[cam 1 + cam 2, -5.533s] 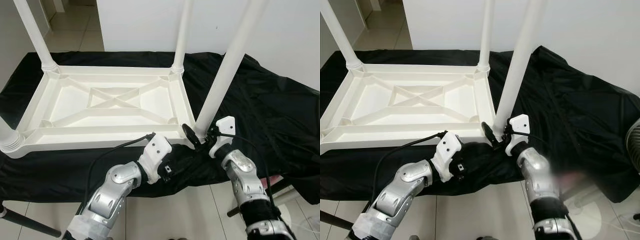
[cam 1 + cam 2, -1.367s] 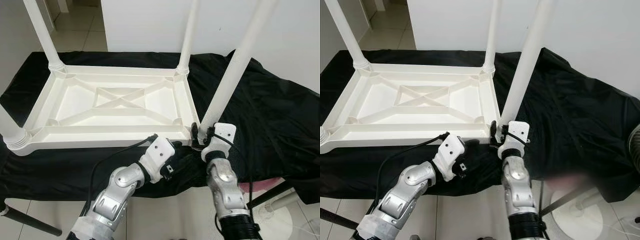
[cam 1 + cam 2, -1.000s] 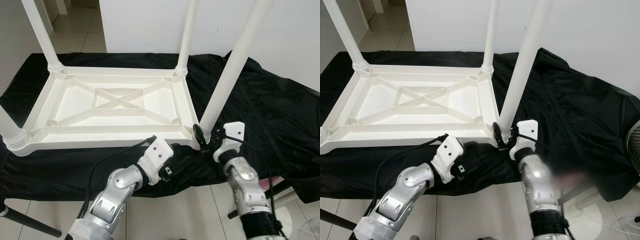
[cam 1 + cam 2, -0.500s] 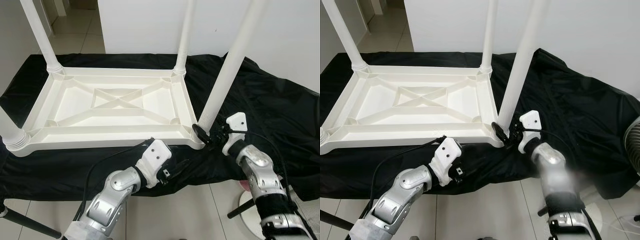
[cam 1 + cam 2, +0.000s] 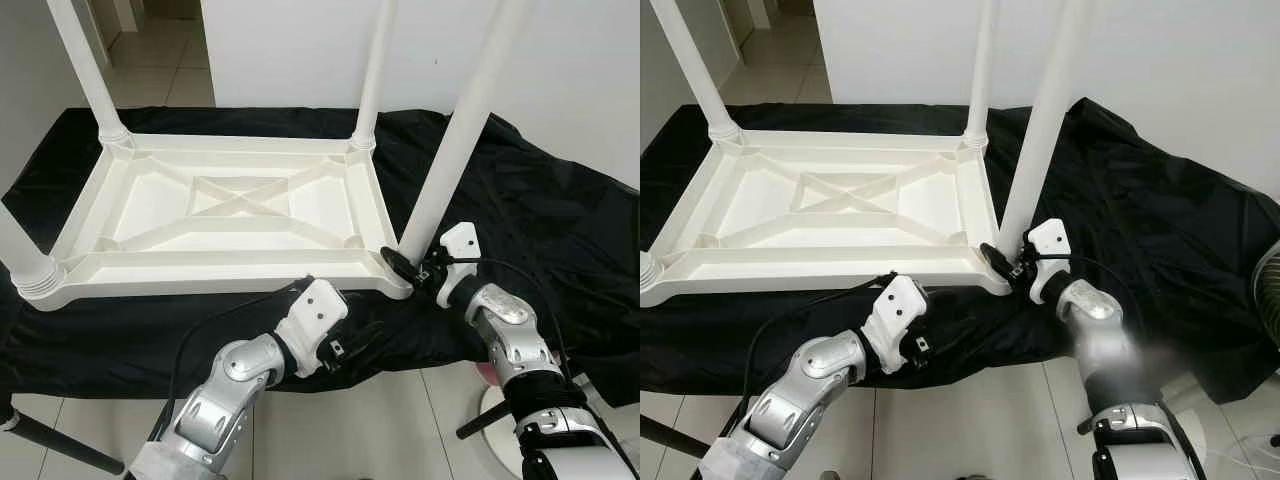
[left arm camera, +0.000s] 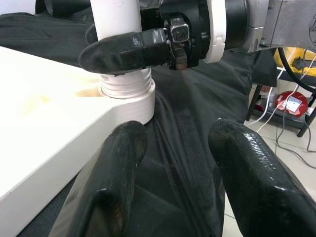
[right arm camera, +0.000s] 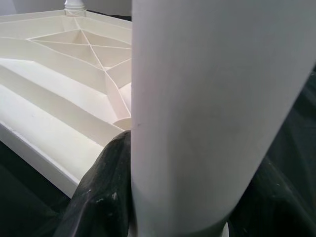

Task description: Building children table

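- we see the white children's table (image 5: pixel 230 215) lying upside down on a black cloth (image 5: pixel 540 220), its underside and cross-braced ribs facing up.
- four white legs stand up from its corners: one at about 11 o'clock (image 5: pixel 85 70), one at 12 o'clock (image 5: pixel 372 75), one at the near 9 o'clock corner (image 5: pixel 20 255), and the near right leg (image 5: pixel 455 150) at roughly 3 o'clock from the tabletop's middle.
- our right gripper (image 5: pixel 412 272) is at the foot of that near right leg — its two black fingers (image 7: pixel 101 197) sit on either side of the leg, pressed against it just above the ribbed collar, so it is clamped around the leg.
- our left gripper (image 6: pixel 180 163) is low at 6 o'clock, just in front of the table's near edge by the same corner; its fingers are spread apart and hold nothing, with only black cloth between them.
- in the left wrist view the leg's ribbed collar (image 6: pixel 126 86) sits in the corner socket — one right finger crosses in front of it.
- beyond the cloth, at 1 o'clock, a white wall (image 5: pixel 590 60).
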Tool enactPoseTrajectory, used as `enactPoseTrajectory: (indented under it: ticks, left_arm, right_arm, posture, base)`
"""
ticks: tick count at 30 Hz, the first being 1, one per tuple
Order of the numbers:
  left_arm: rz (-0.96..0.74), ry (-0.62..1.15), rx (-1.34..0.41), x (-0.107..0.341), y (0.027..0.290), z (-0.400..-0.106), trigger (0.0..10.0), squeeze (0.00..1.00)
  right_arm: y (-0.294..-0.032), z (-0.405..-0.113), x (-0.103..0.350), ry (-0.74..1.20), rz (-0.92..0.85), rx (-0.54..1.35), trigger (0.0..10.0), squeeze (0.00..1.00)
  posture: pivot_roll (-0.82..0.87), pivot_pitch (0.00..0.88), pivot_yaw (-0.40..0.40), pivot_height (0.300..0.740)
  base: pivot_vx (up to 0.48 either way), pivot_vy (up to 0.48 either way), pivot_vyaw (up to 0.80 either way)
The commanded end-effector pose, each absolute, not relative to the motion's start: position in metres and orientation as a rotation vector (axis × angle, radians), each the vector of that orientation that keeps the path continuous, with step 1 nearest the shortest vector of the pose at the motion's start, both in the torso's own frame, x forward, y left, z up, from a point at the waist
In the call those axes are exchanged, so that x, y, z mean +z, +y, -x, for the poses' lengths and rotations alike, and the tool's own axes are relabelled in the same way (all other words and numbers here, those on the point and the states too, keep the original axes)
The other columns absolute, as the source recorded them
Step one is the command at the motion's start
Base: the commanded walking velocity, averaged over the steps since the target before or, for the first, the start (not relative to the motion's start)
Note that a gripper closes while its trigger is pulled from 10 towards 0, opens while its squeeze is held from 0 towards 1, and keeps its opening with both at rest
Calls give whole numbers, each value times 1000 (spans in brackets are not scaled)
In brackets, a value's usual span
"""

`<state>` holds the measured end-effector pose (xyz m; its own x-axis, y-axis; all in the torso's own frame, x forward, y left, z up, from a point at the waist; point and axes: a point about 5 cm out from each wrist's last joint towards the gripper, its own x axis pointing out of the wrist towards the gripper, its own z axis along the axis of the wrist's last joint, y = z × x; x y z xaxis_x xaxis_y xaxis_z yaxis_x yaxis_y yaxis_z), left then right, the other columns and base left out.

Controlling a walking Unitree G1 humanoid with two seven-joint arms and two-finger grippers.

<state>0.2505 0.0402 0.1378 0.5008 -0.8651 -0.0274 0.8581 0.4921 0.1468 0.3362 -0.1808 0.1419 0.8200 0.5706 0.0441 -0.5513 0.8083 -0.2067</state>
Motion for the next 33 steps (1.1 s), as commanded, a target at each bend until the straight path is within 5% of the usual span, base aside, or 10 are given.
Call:
enactPoseTrajectory:
  ticks: [1, 2, 3, 25, 33]
  left_arm:
    - [-136, -47, -1089, 139, 35, -248, 10000, 0]
    - [-134, -48, -1090, 139, 35, -248, 10000, 0]
    - [-136, -47, -1088, 138, 35, -248, 10000, 0]
    - [-137, -37, -1071, 135, 36, -252, 10000, 0]
    - [-127, -35, -1082, 136, 33, -251, 10000, 0]
  right_arm:
    - [-188, -334, 132, -60, 219, 561, 8471, 0]
    - [-188, -334, 131, -60, 214, 543, 8471, 0]
    - [-188, -335, 131, -59, 190, 509, 10000, 0]
    - [-162, -329, 126, -82, -65, -124, 10000, 0]
    - [-144, -330, 131, -91, -115, -117, 10000, 0]
  posture:
    - [-43, 56, -52, 740]
    - [-43, 56, -52, 740]
    - [-45, 56, -51, 740]
    - [-59, 54, -52, 740]
    - [-71, 54, -42, 740]
  base:
    - [0, 0, 0]
    - [0, 0, 0]
    - [0, 0, 0]
    - [0, 0, 0]
    - [0, 0, 0]
